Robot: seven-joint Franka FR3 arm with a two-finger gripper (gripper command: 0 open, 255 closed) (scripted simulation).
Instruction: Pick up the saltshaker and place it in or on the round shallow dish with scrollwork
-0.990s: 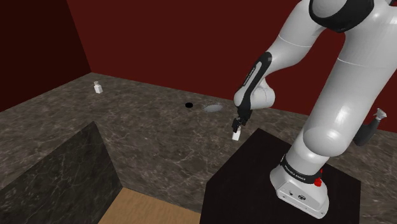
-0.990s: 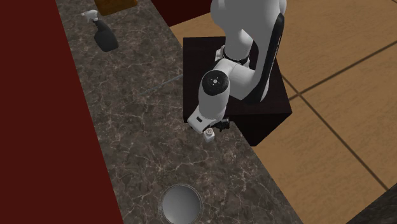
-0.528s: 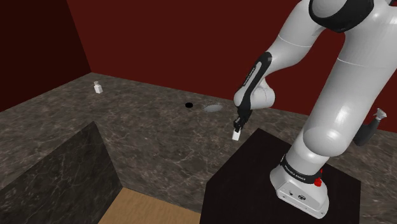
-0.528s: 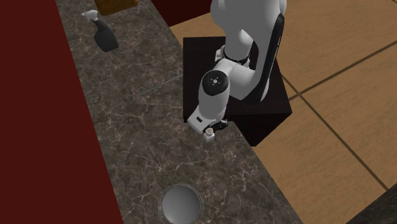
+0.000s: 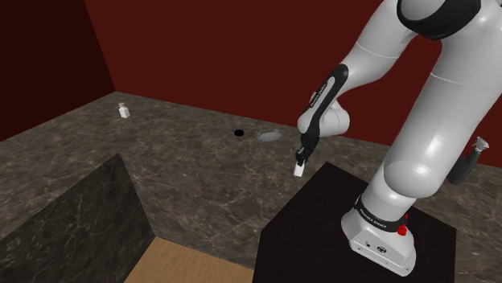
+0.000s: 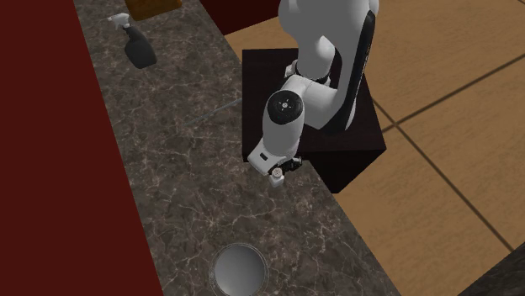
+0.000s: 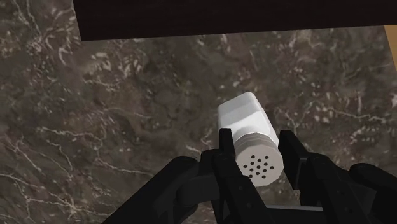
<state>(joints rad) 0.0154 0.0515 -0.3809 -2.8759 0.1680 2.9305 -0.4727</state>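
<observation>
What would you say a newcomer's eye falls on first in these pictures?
The white arm rises from its dark stand, its black gripper clasping a white saltshaker over the marbled counter. In the second exterior view, a round grey dish lies at the counter's bottom end, a spray bottle at its top.

Arm: glossy white shells, rounded and tubular, thickest at the lower link. Dark bands mark the joints, and a black strip runs along the forearm. Foot: black collar with small white lettering, pale grey flange beneath, red button at the flange's 3 o'clock edge. In the second exterior view, one joint carries a round dark cap. Gripper: all black, two flat-faced fingers, angular body.
</observation>
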